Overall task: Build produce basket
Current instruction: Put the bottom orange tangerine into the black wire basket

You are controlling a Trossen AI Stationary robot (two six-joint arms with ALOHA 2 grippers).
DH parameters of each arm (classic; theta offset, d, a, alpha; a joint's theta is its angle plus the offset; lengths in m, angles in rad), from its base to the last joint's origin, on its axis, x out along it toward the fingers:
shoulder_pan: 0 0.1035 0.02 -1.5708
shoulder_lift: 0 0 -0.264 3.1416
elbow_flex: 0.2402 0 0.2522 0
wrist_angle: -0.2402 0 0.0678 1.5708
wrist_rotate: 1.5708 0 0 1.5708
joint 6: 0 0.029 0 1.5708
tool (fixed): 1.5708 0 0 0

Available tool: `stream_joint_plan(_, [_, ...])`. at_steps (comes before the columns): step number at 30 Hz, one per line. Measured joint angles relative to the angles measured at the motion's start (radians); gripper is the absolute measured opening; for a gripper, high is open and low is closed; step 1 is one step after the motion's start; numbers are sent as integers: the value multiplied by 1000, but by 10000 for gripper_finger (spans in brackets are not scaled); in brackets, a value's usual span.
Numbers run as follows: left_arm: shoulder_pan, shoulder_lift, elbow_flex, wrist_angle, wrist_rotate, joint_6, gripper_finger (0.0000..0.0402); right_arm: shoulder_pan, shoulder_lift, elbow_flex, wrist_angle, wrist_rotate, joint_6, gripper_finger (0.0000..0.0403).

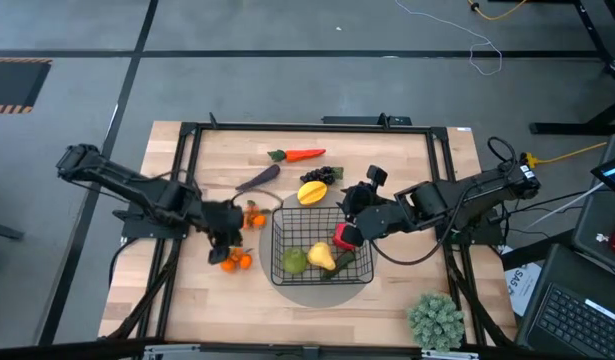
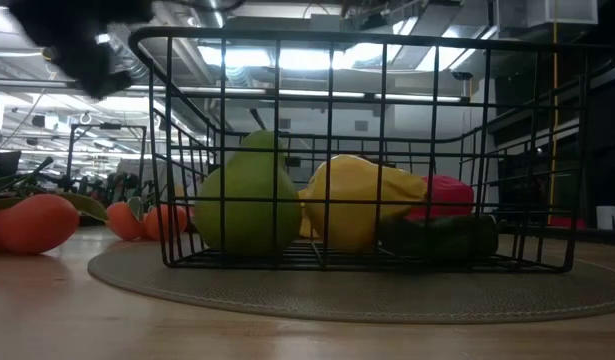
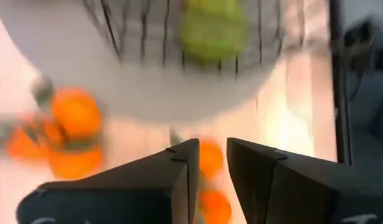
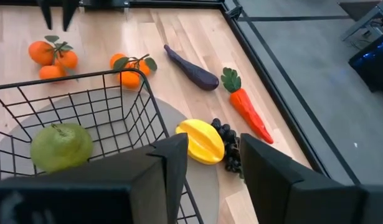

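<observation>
Filling the basket (image 1: 322,250) partway through: green apple (image 1: 294,260), yellow fruit (image 1: 321,256), cucumber (image 2: 439,238) and red pepper (image 1: 346,236) lying inside already, with more produce waiting outside.

Hovering, the left gripper (image 1: 225,240) between two tangerine clusters, one (image 1: 253,215) just beyond it, the other (image 1: 236,260) just beneath. Showing a narrow gap between its fingers in the wrist view, holding nothing as far as can be told, tangerines (image 3: 210,158) sitting right under the tips. Calling next, likely, for dropping onto one cluster, closing, then lifting over the basket wall just beside it.

Hanging over the basket's far edge, the right gripper (image 1: 352,205), with the pepper just below it. Fingers standing a little apart; gripping nothing.

Lying ahead of the right gripper: star-shaped yellow fruit (image 4: 202,141) touching the grapes (image 4: 227,146), then eggplant (image 4: 192,67) and carrot (image 4: 244,107) farther out. Standing well off near the table corner, a bushy plant (image 1: 435,320). Getting in the way: mainly the upright mesh walls, plus the other arm close by.
</observation>
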Motion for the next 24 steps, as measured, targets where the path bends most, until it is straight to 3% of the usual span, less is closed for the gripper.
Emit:
stream_joint_plan(6, [-100, 23, -58, -24, -8, -75, 70, 0, 0, 0, -2, 0, -2, 142])
stream_joint_plan(9, [-129, 23, -70, -21, -59, -90, 70, 0, 0, 0, -2, 0, -2, 142])
stream_joint_plan(12, [-145, 23, -73, -20, -116, -135, 70, 0, 0, 0, -2, 0, 0, 142])
stream_joint_plan(24, [-184, 79, -85, -19, -173, -160, 70, 0, 0, 0, -2, 0, 1, 142])
